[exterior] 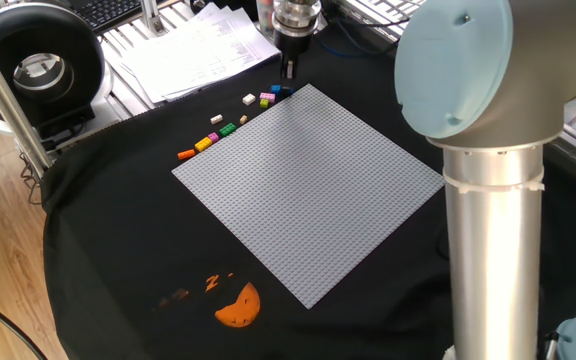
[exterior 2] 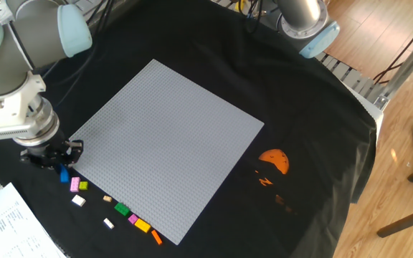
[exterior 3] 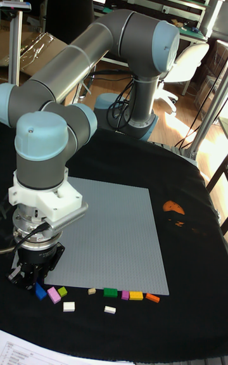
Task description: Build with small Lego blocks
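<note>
The small Lego blocks lie in a loose row on the black cloth along one edge of the grey baseplate (exterior 2: 167, 140). They run from an orange block (exterior 2: 155, 237) through yellow (exterior 2: 142, 226), green (exterior 2: 122, 209), white (exterior 2: 79, 201) and pink (exterior 2: 74, 185) to a blue block (exterior 2: 64, 174). My gripper (exterior 2: 54, 163) hangs low over the blue end, with the blue block (exterior 3: 40, 291) right at its dark fingertips. I cannot make out whether the fingers hold it. The gripper (exterior: 288, 72) also shows just behind the blue block (exterior: 282, 89) in one fixed view.
An orange half-round print (exterior 2: 274, 160) marks the cloth beside the baseplate. Paper sheets (exterior: 198, 50) and a black round device (exterior: 38, 65) lie past the cloth edge. The arm's thick column (exterior: 493, 220) stands at the baseplate's right.
</note>
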`<act>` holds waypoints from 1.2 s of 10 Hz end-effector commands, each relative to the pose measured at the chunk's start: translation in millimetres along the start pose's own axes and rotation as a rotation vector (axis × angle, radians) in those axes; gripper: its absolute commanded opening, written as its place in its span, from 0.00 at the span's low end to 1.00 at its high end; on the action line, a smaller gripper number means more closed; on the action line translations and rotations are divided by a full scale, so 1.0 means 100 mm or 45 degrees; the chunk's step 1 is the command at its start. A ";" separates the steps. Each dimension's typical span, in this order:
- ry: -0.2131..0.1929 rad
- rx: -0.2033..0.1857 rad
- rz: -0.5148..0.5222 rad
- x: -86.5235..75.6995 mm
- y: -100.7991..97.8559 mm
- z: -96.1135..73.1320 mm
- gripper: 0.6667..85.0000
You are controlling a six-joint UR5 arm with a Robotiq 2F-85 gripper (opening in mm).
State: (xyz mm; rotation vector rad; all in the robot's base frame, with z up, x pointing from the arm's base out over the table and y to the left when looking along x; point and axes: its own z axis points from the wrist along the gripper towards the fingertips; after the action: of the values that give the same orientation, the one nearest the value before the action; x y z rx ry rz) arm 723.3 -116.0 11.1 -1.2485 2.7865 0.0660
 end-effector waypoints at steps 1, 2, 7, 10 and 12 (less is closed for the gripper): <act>-0.009 -0.021 0.034 0.04 0.04 -0.13 0.17; -0.010 -0.022 0.054 0.05 0.05 -0.16 0.16; -0.035 0.005 0.341 0.19 0.20 -0.30 0.16; -0.014 0.057 0.534 0.29 0.20 -0.35 0.16; 0.012 0.056 0.660 0.41 0.27 -0.26 0.13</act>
State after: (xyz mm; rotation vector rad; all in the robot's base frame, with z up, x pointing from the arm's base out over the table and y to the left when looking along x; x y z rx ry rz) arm 686.0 -126.4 35.9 -0.6882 2.9736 0.0418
